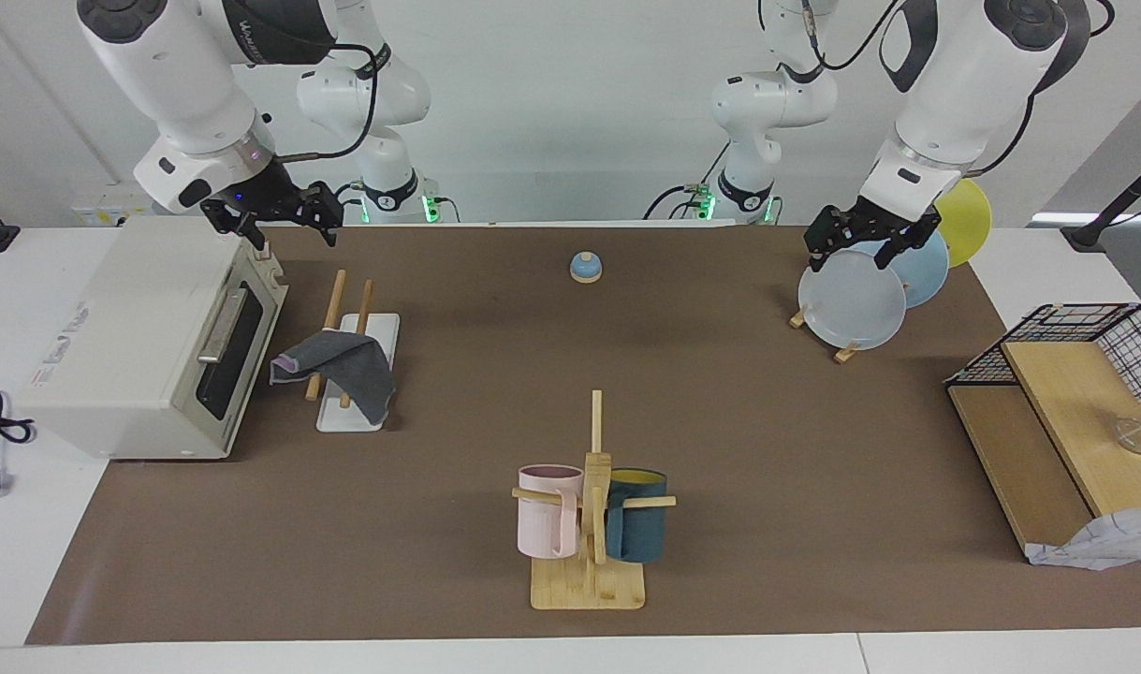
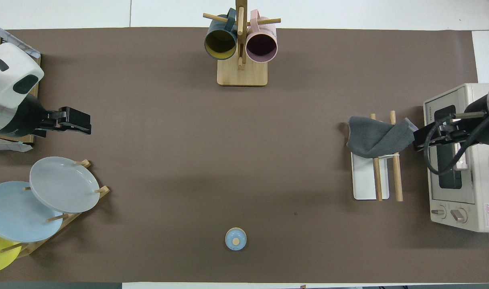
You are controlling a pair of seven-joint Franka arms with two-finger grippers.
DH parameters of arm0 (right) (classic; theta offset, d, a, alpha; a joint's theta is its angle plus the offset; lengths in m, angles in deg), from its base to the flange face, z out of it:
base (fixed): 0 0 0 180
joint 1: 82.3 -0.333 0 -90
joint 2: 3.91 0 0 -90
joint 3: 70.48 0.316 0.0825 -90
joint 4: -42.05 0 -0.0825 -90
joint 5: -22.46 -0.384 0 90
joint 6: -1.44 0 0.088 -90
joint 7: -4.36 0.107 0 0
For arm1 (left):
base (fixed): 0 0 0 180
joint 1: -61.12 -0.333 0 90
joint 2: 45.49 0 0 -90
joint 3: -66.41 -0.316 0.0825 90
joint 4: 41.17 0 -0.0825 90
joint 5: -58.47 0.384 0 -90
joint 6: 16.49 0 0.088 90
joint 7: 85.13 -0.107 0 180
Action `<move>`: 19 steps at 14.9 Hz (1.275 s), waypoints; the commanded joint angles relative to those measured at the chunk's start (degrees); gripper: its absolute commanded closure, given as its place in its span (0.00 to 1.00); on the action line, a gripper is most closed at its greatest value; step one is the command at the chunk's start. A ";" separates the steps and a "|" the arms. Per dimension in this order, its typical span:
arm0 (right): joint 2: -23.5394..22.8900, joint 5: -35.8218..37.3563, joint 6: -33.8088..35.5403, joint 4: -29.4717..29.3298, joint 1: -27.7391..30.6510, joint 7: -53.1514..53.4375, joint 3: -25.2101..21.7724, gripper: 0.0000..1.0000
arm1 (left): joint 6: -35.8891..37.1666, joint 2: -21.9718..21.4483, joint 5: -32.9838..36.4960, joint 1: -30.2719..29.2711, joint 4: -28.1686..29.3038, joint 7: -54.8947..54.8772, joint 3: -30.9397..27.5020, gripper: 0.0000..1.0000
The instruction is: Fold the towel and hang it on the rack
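The towel (image 1: 345,360) hangs folded over the rack's two wooden dowels with its dark grey face out; a sliver of purple shows at the corner toward the oven. It covers the dowel ends farther from the robots and also shows in the overhead view (image 2: 374,138). The rack's white base (image 1: 380,326) (image 2: 362,182) lies beside the oven. My right gripper (image 1: 275,225) (image 2: 421,141) is open and empty in the air over the oven's front edge, apart from the towel. My left gripper (image 1: 851,255) (image 2: 82,122) is open and empty in the air beside the plate stand.
A white toaster oven (image 1: 149,337) stands at the right arm's end, beside the rack. A mug tree (image 1: 591,505) with a pink and a teal mug stands mid-table, farthest from the robots. Plates on a stand (image 1: 851,300), a wire basket (image 1: 1094,346) and a small blue bell (image 1: 585,268) are also here.
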 commanded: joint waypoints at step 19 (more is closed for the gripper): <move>-2.29 0.89 -4.12 -2.90 1.73 3.91 -0.16 0.00 | -0.59 -1.62 -0.60 -0.03 1.55 0.25 -0.35 0.00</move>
